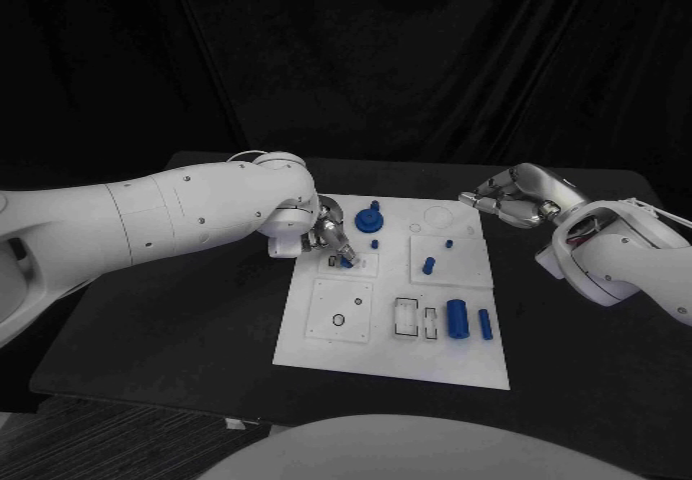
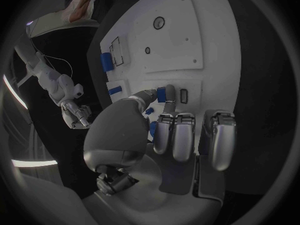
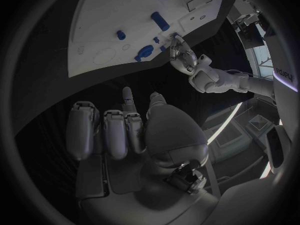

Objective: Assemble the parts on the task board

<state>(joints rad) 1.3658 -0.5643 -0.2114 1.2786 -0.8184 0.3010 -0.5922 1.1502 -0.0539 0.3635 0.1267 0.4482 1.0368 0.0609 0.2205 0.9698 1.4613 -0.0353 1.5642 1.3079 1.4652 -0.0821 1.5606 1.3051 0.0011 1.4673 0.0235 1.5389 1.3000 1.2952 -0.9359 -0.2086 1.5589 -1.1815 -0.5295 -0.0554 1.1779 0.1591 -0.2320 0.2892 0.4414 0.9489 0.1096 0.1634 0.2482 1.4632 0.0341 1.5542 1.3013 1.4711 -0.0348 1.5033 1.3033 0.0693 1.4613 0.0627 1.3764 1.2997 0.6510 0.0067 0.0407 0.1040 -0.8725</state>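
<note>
Left hand (image 1: 320,232) pinches a small blue part (image 2: 161,94) over the task board (image 1: 332,345); right hand (image 1: 508,201) hovers beside the board, fingers curled, empty

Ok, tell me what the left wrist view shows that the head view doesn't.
Left wrist view: close up, the left hand's fingers pinch a small blue part right beside a rectangular slot. Head view: the whole task board laid out, with a blue knob plain at its far end and a blue peg to the right of the left hand. Both: the board, the large blue cylinder by the outlined slots, and the right hand off the board, over the table.
</note>
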